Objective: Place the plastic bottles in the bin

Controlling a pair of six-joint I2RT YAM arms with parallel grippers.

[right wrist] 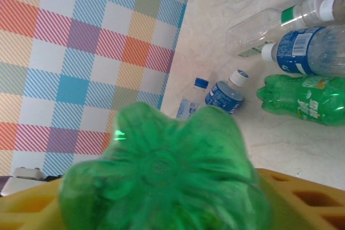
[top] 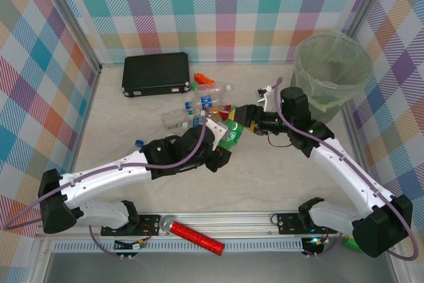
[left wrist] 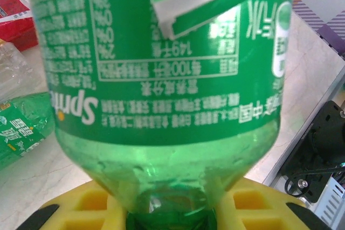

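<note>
A green plastic bottle [top: 232,135] hangs above the table between my two grippers. My left gripper [top: 220,152] is shut on its neck, with the yellow fingers [left wrist: 81,203] on either side of the green bottle [left wrist: 161,79]. My right gripper [top: 244,118] is closing around the other end, and the bottle's lobed base [right wrist: 161,171] sits between its yellow fingers [right wrist: 302,197]. Several more bottles [top: 199,107], clear with blue labels, lie on the table behind. Another green bottle [right wrist: 304,98] lies among them. The bin [top: 311,81], lined with a pale green bag, stands at the far right.
A flat black case [top: 156,73] lies at the back left, with small orange bricks [top: 204,81] beside it. A small blue-capped bottle [top: 139,143] lies by my left arm. A red glittery cylinder [top: 195,236] rests on the front rail. Checkered walls enclose the table.
</note>
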